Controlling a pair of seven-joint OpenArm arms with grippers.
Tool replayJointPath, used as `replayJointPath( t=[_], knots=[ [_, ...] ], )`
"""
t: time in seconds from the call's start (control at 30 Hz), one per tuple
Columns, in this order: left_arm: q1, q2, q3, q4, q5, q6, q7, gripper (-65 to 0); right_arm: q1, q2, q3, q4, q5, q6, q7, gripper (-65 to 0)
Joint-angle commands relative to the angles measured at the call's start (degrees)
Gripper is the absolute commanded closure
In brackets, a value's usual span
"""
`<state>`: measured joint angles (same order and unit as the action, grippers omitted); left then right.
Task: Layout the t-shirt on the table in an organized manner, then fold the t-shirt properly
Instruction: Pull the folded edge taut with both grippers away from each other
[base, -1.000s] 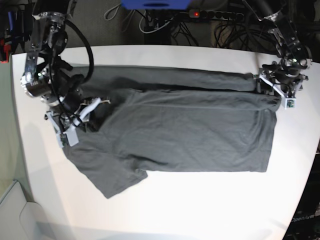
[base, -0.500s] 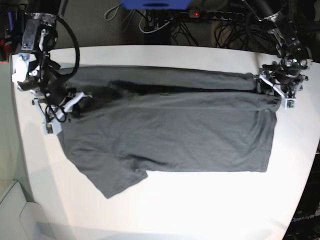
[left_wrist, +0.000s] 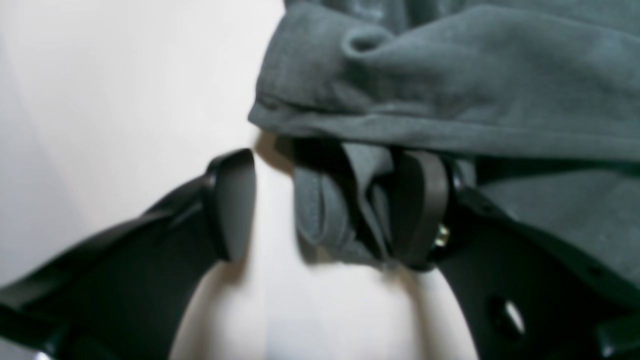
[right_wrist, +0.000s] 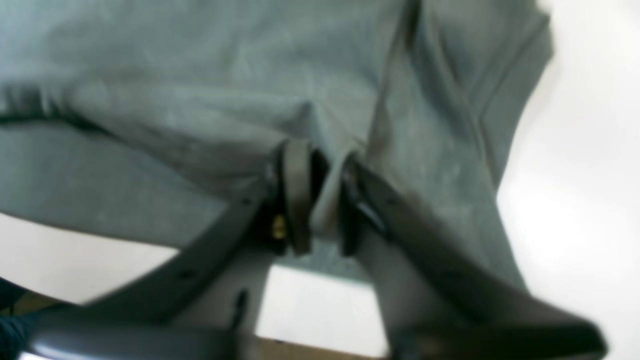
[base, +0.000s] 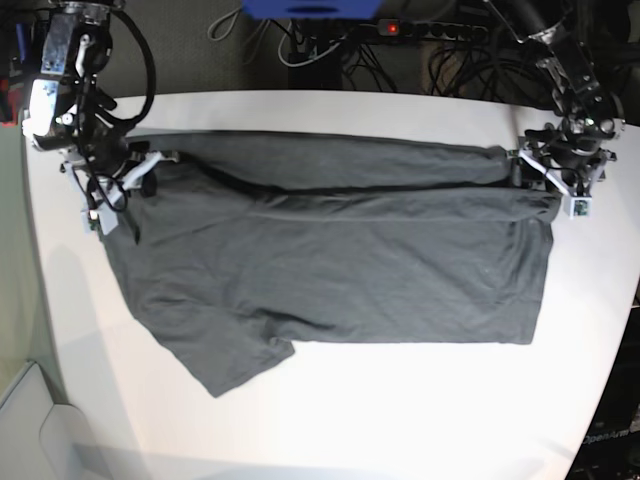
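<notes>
The dark grey t-shirt (base: 350, 270) lies spread lengthwise across the white table (base: 400, 410), its far long side folded over into a band. My right gripper (base: 138, 185) is at the shirt's far-left end. In the right wrist view its jaws stand narrow (right_wrist: 322, 200), with a fold of the t-shirt (right_wrist: 175, 75) pinched between them. My left gripper (base: 528, 170) rests at the shirt's far-right corner. In the left wrist view it is open (left_wrist: 325, 207), and a bunched hem corner of the t-shirt (left_wrist: 450, 75) lies between the pads, against the right one.
Cables and a power strip (base: 430, 30) run behind the table's far edge, beside a blue object (base: 310, 8). Bare tabletop shows in front of the shirt and on the left, where the table's rounded edge (base: 40, 300) curves.
My right gripper has drawn the shirt's left end outward to the left and toward the far edge, flattening the bunched folds there. The left arm has not moved.
</notes>
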<state>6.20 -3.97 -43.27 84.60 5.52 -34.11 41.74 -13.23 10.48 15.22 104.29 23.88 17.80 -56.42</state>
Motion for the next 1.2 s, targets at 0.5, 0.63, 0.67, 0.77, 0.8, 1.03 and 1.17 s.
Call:
replayJointPath(
  t=[0.5,0.63,0.67,0.77,0.8,1.03,1.17],
  knots=[
    [0.88,-0.47,0.41,7.84,1.82,-0.49,2.79,-56.2,-0.88,1.87,0.29,1.25,0.6,0.09,1.0,-31.3],
    [0.79,-0.47,0.41,8.46,1.82,-0.49,2.79,-60.1,-0.88,2.05,0.29,1.25,0.6,0.09,1.0,-31.3],
    [0.79,-0.47,0.41,8.46,1.82,-0.49,2.79,-60.0,-0.88,2.05,0.29,1.25,0.6,0.09,1.0,-31.3],
    [0.7,-0.47,0.32,8.55,1.82,-0.49,2.79,-60.0,-0.88,2.05,0.29,1.25,0.6,0.09,1.0,-31.3],
    [0.7,-0.47,0.23,8.63,1.82,-0.49,2.79,-60.0,-0.79,2.05,0.29,1.25,0.6,0.09,1.0,-31.3],
    [0.79,-0.56,0.14,11.36,1.91,-0.49,2.79,-60.0,0.09,3.1,0.38,1.34,0.69,0.09,1.0,-31.3],
    [0.27,-0.56,0.32,9.78,2.17,-0.49,2.79,-59.9,0.27,2.93,0.38,0.11,0.6,0.09,1.35,-29.0]
  ],
)
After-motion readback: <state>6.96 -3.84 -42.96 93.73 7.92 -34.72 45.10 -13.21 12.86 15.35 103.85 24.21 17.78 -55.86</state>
